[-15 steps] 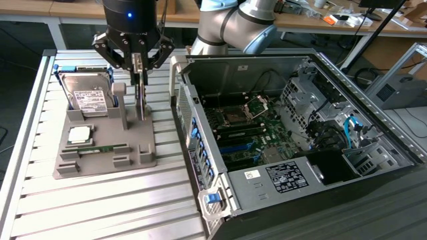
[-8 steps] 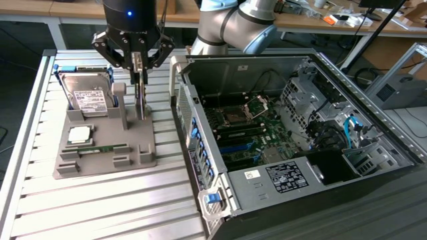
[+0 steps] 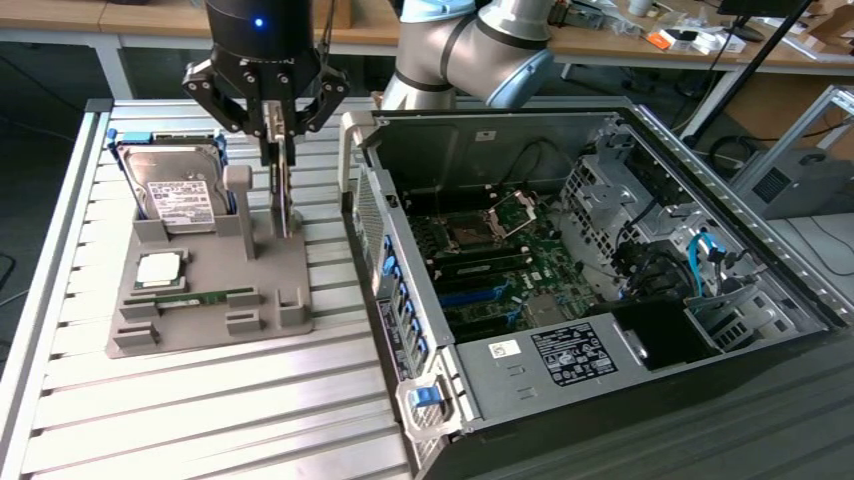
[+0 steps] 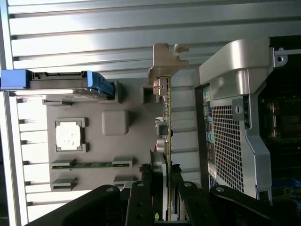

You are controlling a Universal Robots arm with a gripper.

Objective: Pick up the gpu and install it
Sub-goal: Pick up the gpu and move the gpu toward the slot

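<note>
Computer case (image 3: 561,260) lies open nearest, at the exterior view's right. Beside it sits the grey holder tray (image 3: 278,285), carrying a RAM stick (image 3: 200,297) and then a processor (image 3: 160,267). Farther back, the gripper (image 3: 275,135) pinches the gpu (image 3: 280,195), which stands upright on edge with its lower end at the tray, beside the hard drive (image 3: 180,195).
</note>
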